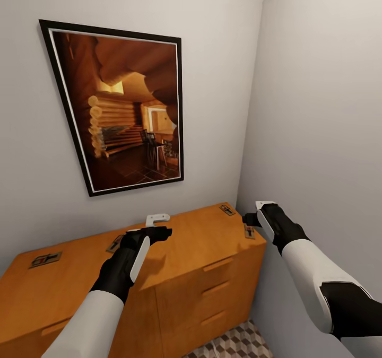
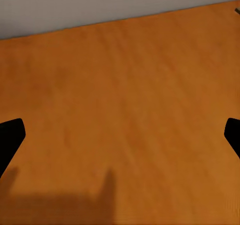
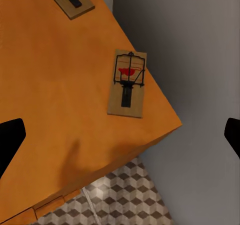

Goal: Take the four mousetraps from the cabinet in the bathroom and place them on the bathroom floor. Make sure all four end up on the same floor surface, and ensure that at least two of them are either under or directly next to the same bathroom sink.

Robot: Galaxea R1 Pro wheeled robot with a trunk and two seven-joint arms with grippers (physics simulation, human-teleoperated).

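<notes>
Your left gripper [image 1: 159, 227] hangs over the middle of the cabinet [image 1: 180, 273] top, jaws wide apart and empty. Your right gripper [image 1: 254, 213] is open too, at the cabinet's right end. Four mousetraps lie on the cabinet's flat surface: one at far left [image 1: 45, 259], one [image 1: 114, 244] partly behind your left gripper, two by the right corner [image 1: 249, 232] [image 1: 227, 209]. A framed picture [image 1: 124, 108] hangs on the wall behind.

Four mousetraps [image 1: 45, 259] flat on orange cabinet [image 1: 201, 241] top, one apparently half-hidden
</notes>
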